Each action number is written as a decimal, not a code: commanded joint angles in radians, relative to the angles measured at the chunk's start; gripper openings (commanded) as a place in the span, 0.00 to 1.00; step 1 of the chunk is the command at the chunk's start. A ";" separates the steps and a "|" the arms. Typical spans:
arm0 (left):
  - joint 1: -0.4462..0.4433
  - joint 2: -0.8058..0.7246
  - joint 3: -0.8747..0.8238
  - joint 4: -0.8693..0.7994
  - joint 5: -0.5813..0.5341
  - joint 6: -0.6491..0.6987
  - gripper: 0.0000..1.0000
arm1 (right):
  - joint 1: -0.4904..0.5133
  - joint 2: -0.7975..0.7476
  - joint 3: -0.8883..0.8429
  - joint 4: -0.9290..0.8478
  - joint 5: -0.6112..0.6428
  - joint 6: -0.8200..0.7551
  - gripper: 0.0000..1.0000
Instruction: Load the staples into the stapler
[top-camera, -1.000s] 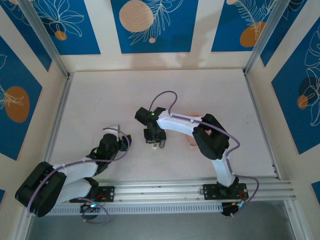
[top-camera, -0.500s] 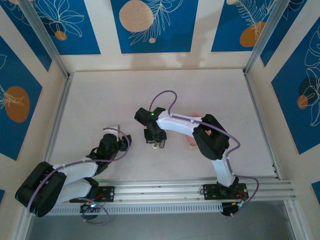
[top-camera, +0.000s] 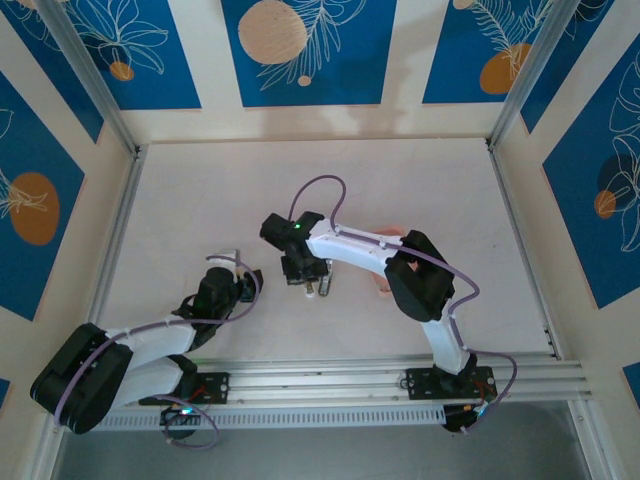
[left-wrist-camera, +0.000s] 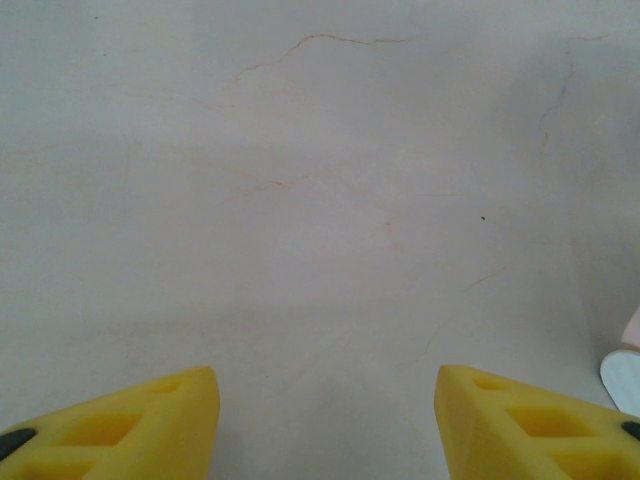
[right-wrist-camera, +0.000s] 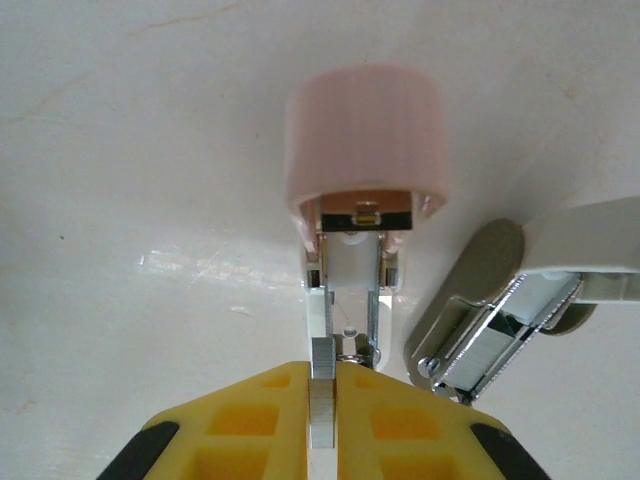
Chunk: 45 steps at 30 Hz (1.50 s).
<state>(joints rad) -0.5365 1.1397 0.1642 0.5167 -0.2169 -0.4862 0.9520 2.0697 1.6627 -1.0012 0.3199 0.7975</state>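
**Right gripper.** In the right wrist view, the right gripper (right-wrist-camera: 322, 375) is clenching its 2 yellow fingers (right-wrist-camera: 250, 420) on the staples (right-wrist-camera: 321, 400), 1 narrow grey metallic strip standing on edge between the pads. The strip is projecting forward past the fingertips.

**Stapler.** The pink stapler (right-wrist-camera: 362, 135) is lying directly ahead of the claw with its pink cap at the far end and its chrome magazine channel (right-wrist-camera: 347, 290) pointing back toward the fingers. The front end of the strip is sitting at the near end of the channel, in line with its left wall. Whether the strip is entering the channel cannot be told. A 2nd stapler (right-wrist-camera: 500, 300), white and chrome, is lying hinged open just to the right, tilted diagonally.

**Overhead.** In the top view, the right gripper (top-camera: 298, 272) is hanging over the middle of the table (top-camera: 200, 200), with the stapler (top-camera: 318, 290) just beside its tip.

**Left gripper.** The left gripper (top-camera: 238, 283) is holding still over the middle-left of the table, a short way left of the stapler. In the left wrist view, the left gripper (left-wrist-camera: 325, 400) is standing released, with bare table showing between its 2 fingers (left-wrist-camera: 150, 425).
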 joint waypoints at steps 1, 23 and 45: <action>0.013 -0.015 -0.006 0.019 0.018 0.027 0.60 | 0.005 -0.033 -0.015 -0.058 0.040 0.010 0.13; 0.013 -0.009 0.001 0.032 0.040 0.032 0.60 | 0.032 -0.021 -0.197 -0.350 0.257 0.123 0.14; 0.012 0.006 0.012 0.023 0.056 0.035 0.60 | 0.098 0.035 -0.220 -0.284 0.261 0.181 0.14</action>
<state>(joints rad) -0.5358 1.1408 0.1642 0.5323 -0.1837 -0.4675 1.0363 2.0911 1.4433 -1.2686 0.5606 0.9386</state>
